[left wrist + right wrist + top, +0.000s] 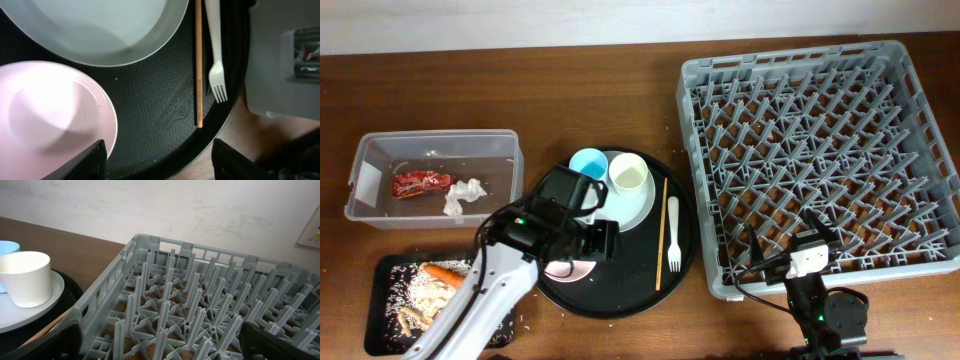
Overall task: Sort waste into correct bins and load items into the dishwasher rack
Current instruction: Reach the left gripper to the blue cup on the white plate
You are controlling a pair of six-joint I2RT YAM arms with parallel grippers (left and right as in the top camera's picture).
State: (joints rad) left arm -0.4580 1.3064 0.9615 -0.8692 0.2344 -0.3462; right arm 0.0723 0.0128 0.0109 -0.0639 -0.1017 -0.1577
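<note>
The grey dishwasher rack [817, 150] stands at the right and holds nothing. On the round black tray [620, 300] are a light blue cup [585, 162], a cream cup [629, 178] on the pale plate [640, 208], a chopstick [661, 232], a white fork [673, 236] and the small bowl [568, 268]. My left gripper [604, 242] is open and empty above the tray, beside the bowl [50, 115]. The chopstick [198, 65] and fork [216, 60] lie ahead of it. My right gripper [160, 342] is open over the rack's front edge [105, 297].
The clear tub [370, 205] at the left holds the red wrapper [420, 183] and the white tissue [465, 193]. The small black tray [380, 330] at the front left holds the carrot [448, 273] and rice scraps [420, 295].
</note>
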